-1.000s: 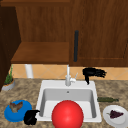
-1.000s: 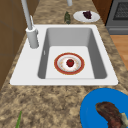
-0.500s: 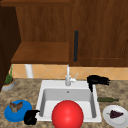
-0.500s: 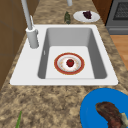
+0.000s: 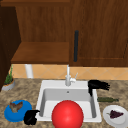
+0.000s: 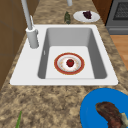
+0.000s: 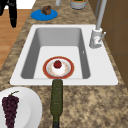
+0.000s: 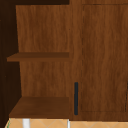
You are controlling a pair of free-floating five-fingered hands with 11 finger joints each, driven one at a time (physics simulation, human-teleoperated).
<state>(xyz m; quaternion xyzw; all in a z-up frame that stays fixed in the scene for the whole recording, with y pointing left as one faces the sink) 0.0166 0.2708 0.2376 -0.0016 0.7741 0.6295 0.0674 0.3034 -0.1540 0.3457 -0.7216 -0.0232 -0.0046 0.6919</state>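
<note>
My right hand (image 5: 97, 85) hovers open above the white sink's (image 5: 47, 83) back right corner, fingers pointing right, thumb down. It touches nothing; a dark green bottle (image 5: 107, 99) lies on the counter just below it. My left hand (image 5: 30, 117) hangs at the counter's front edge beside a blue plate (image 5: 11, 114) of brown food. The left hand (image 7: 11, 11) has its fingers hanging down loose in the right side view. In the sink lies a red-rimmed plate (image 6: 75, 71) with a small red fruit (image 6: 70, 62). The front view shows a red round shape (image 5: 67, 115) hiding it.
The faucet (image 5: 68, 78) stands at the sink's back. A white plate (image 5: 110, 119) with grapes sits front right. At back left are a potted plant (image 5: 8, 82) and a tall white post (image 5: 28, 71). Above are an open cabinet shelf (image 8: 40, 106) and a closed door with a dark handle (image 5: 76, 46).
My right hand has come down toward the sink's back right corner. The left hand and everything on the counter have stayed put.
</note>
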